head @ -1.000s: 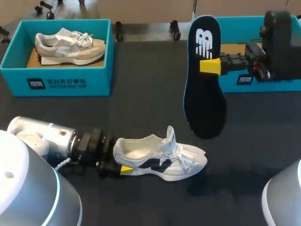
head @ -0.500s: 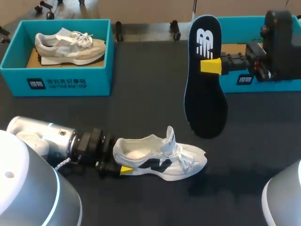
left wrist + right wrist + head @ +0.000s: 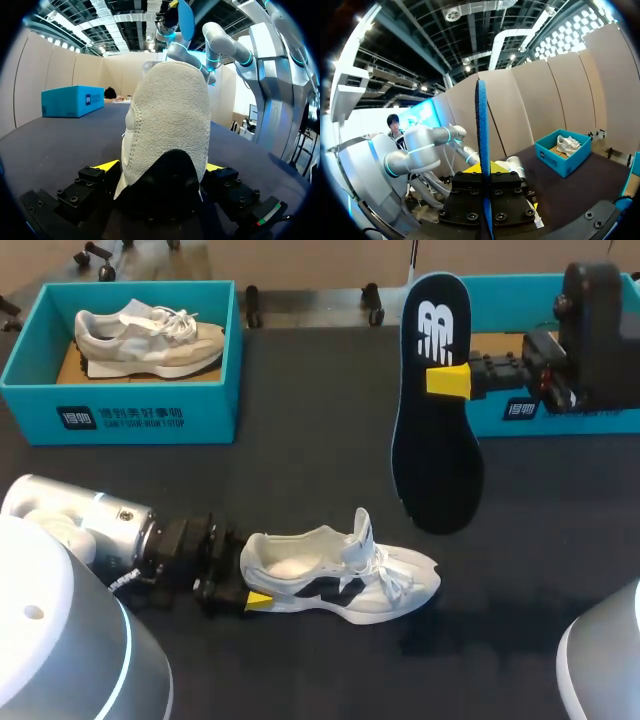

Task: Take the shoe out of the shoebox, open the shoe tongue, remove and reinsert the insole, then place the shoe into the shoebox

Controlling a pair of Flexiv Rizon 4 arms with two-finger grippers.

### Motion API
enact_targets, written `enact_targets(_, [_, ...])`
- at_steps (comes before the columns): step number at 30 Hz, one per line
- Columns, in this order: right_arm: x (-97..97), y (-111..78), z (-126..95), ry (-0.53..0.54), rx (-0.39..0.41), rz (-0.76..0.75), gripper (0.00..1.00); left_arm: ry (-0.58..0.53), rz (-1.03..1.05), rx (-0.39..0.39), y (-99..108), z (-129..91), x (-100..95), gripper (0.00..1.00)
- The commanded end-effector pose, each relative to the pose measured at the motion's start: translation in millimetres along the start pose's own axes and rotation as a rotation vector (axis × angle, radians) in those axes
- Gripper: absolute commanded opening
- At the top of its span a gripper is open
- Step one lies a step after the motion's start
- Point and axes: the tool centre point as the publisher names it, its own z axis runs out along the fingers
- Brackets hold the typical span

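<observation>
Shoe (image 3: 340, 575) on table (image 3: 300, 480), heel (image 3: 252, 562) between left hand's open jaws; insole (image 3: 435, 440) pinched upright in right hand (image 3: 447, 380), well apart. Back open left hand away from heel; lower insole toe-first into collar (image 3: 290, 562), tongue (image 3: 362, 530) seemingly lifted clear.

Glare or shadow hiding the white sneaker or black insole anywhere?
Head view: no glare on either; a faint shadow lies on the black table beyond the white sneaker's toe. Left wrist view: the sneaker's heel, between the left gripper's open jaws, is evenly lit. Right wrist view: the black insole, edge-on in the right gripper, shows its blue edge unshadowed.
</observation>
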Motion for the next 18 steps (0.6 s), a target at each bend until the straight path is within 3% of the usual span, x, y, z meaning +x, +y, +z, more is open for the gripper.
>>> enact_targets(1, [-1.0,0.5,2.3,-0.001,0.002,0.002,0.0,-0.01,-0.003,-0.053,-5.8,-6.1,4.0,1.0])
enact_targets(13, [-1.0,0.5,2.3,-0.001,0.002,0.002,0.0,-0.004,-0.048,-0.25,-3.4,-34.9,9.0,1.0])
enact_targets(18, [-1.0,0.5,2.3,-0.001,0.002,0.002,0.0,0.003,-0.029,-0.376,-8.6,-54.3,12.7,1.0])
